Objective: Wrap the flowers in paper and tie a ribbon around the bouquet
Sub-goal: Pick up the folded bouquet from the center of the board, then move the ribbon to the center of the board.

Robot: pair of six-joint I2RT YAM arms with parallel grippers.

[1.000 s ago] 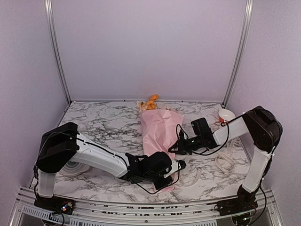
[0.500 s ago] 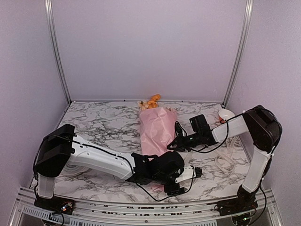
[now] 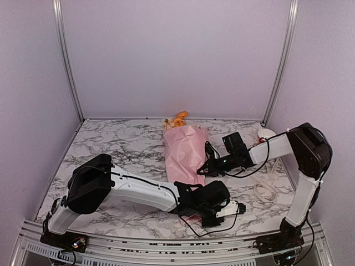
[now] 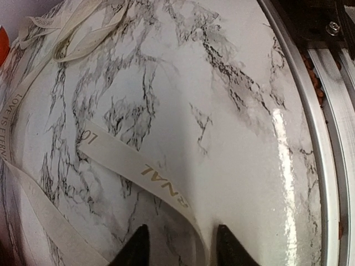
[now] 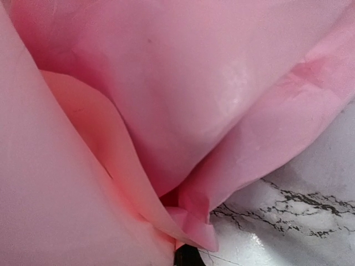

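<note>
The paper hides stems of the flowers — ribbon runs off the left wrist view.

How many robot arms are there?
2. The left arm stretches across the front, by the ribbon; the right arm reaches in to the pink bouquet. None seems hidden.

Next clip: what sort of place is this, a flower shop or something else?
Probably a lab test booth, not a shop: plain lilac walls framed by aluminium posts, a marble-pattern table, and a left arm and right arm bolted by a metal rail at its near edge.
</note>
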